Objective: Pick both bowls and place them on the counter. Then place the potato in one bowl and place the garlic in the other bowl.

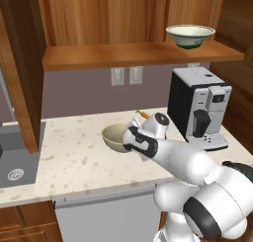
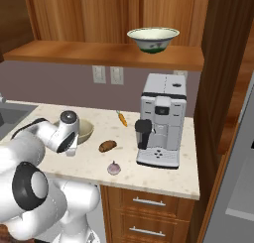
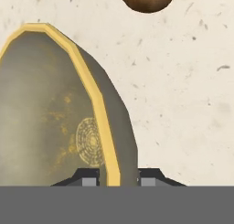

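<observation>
Held bowl: the tan-olive glazed ceramic bowl with a yellowish rim sits low over, or on, the counter, its wall passing between the two dark fingertips; whether its foot touches the stone cannot be told.
Gripper: the two-finger gripper is clamped on that bowl's rim, one finger inside and one outside.
Progress: judged early; the first bowl has reached the counter but is not released, the second bowl is not fetched, and neither vegetable is in a bowl.
Second bowl: the wider pale cream ceramic bowl with a dark green foot stands on the brown wooden shelf, high above the gripper and well apart.
Potato: the small brown matt oval potato lies on the stone just beyond the gripper, near the held bowl.
Garlic: the pinkish-white round garlic bulb with a pointed tip lies past the potato, farther from the gripper.
Counter: the flat beige stone counter flecked with brown lies under the gripper.
Surroundings: a boxy silver-and-black coffee machine stands beyond the vegetables; a thin orange carrot lies beside it.
</observation>
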You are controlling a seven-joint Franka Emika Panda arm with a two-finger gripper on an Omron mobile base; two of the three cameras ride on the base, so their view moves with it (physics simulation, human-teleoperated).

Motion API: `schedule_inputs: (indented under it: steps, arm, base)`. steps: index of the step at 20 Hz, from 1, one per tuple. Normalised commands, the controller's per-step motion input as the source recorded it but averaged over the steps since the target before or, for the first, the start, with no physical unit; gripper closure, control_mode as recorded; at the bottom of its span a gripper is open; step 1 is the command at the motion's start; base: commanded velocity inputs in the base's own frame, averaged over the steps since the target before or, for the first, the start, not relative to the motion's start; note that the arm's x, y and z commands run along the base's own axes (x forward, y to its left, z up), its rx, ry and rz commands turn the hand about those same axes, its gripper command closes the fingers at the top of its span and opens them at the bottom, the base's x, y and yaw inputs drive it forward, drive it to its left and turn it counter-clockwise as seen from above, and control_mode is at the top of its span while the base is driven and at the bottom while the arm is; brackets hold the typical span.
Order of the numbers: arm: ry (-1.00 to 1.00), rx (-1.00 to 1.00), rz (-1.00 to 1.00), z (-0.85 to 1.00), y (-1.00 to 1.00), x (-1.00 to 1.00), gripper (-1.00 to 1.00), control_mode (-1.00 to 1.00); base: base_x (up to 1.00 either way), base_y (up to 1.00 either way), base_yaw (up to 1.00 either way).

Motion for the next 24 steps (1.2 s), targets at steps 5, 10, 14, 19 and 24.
schedule_inputs:
  steps: [5,10,14,19,24]
  arm:
    - [0.0,0.0,0.0,-0.28,0.01,0.46,1.0,-1.0]
    - [0.0,0.0,0.0,-0.19,0.0,0.42,1.0,-1.0]
    - [0.0,0.0,0.0,-0.07,0.0,0.22,1.0,-1.0]
    - [0.0,0.0,0.0,0.0,0.0,0.06,1.0,-1.0]
    - [0.0,0.0,0.0,0.02,0.0,0.07,-1.0,-1.0]
  base:
    - [0.0,0.0,0.0]
    - [0.0,0.0,0.0]
    - [0.0,0.0,0.0]
    - [0.0,0.0,0.0]
    - [0.0,0.0,0.0]
